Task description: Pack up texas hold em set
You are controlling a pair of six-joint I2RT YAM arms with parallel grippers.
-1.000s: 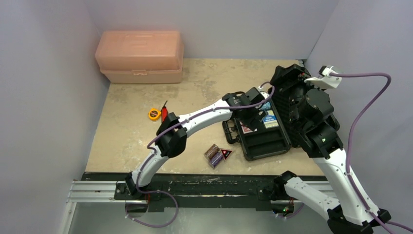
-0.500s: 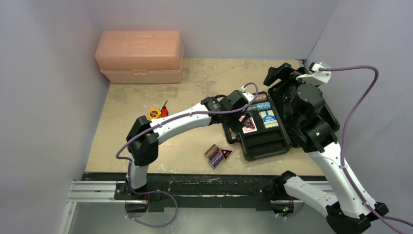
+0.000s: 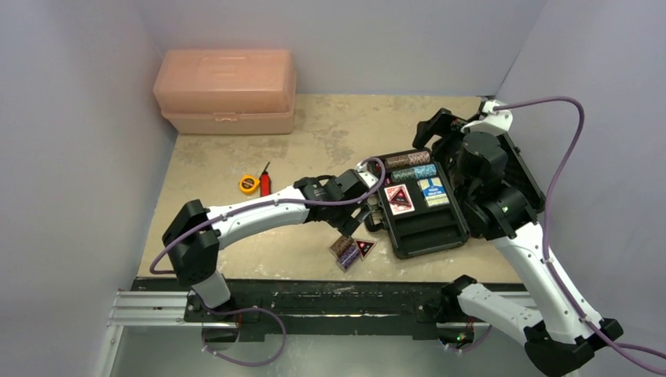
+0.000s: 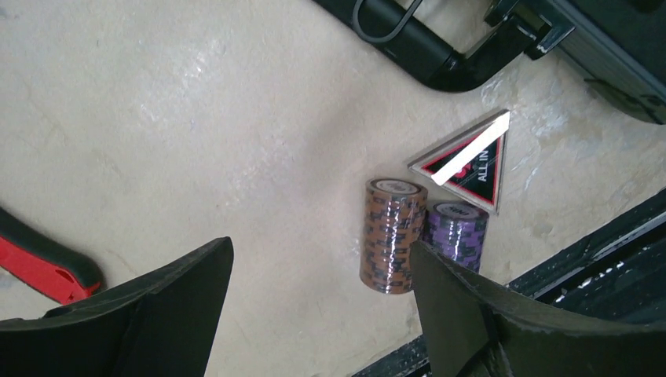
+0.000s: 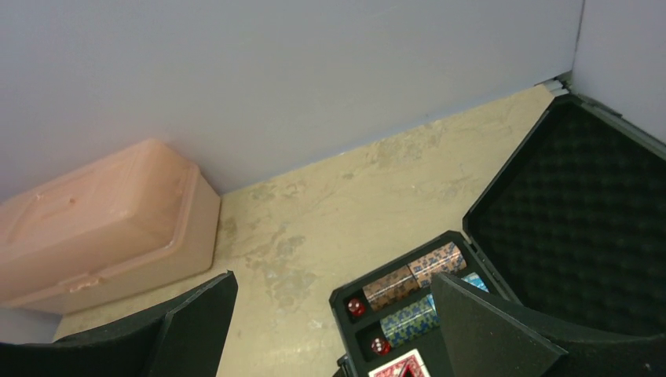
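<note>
The black case (image 3: 424,224) lies open, its foam lid (image 5: 581,220) raised at the right. It holds chip stacks (image 3: 408,165), a red deck (image 3: 398,199), a blue deck (image 3: 433,192) and red dice (image 5: 356,306). An orange chip stack (image 4: 390,236), a purple chip stack (image 4: 455,234) and a black-red triangular token (image 4: 471,161) lie on the table by the case handle (image 4: 424,51). My left gripper (image 4: 322,267) is open and empty, just left of the orange stack; in the top view it (image 3: 351,222) hovers over these pieces. My right gripper (image 5: 334,290) is open and empty above the case's far end.
A large peach plastic box (image 3: 226,90) stands at the back left, also in the right wrist view (image 5: 102,224). A yellow tape measure (image 3: 249,184) and a red folding knife (image 3: 265,182) lie behind my left arm. The black rail (image 3: 314,294) runs along the near edge.
My left gripper has drawn back from over the case toward the near left, above the loose chip stacks. The red deck now lies uncovered in the case. My right gripper has shifted left.
</note>
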